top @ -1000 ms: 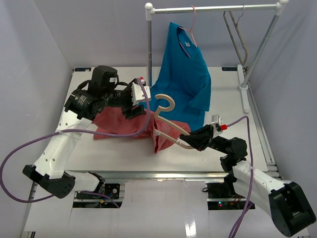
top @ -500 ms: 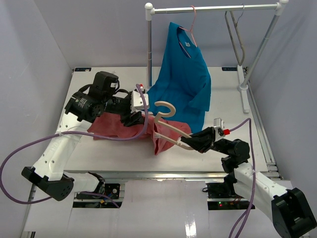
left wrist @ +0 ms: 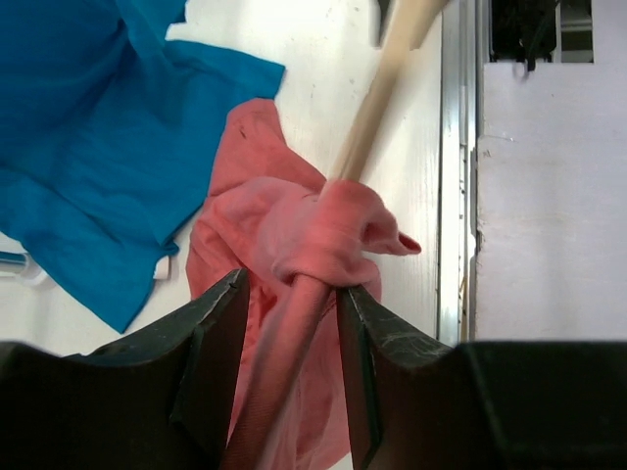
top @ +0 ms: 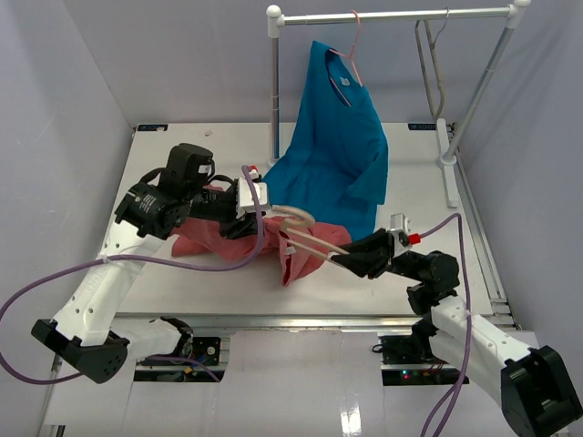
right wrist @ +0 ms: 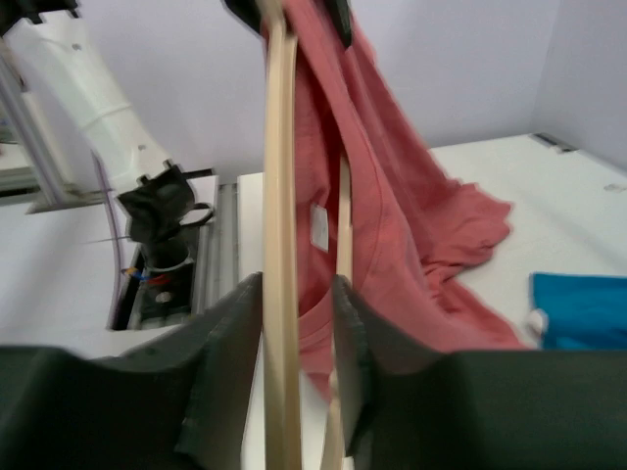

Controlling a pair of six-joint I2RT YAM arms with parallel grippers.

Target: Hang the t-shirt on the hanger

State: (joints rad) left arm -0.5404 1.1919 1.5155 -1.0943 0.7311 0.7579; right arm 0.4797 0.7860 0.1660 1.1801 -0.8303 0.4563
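Hanger (top: 305, 229) up off table (top: 182, 150), front-middle, slung btwn both grippers, hook twd L side. One arm pushed into t-shirt (top: 205, 238): red cloth bunched round that arm in L wrist view, wood bare beyond the bunch, running out twd R. Rest of t-shirt draped down onto table, spread out to L under L arm. L gripper (top: 251, 211) pinching the cloth-wrapped arm, fingers (left wrist: 211, 343) tight on either side. R gripper (top: 353, 261) opening round bare end of hanger, fingers loose beside the wood, lower bar just beside. From R wrist view, hanger seen end-on, t-shirt hanging off far end w/ collar and label showing. Behind: blue shirt (top: 337, 146) on thin pink hanger (top: 353, 45), hooked over rail (top: 392, 15), hem down on table just beside the red cloth. Grey hanger (top: 435, 64) further R on same rail, well apart from both grippers.
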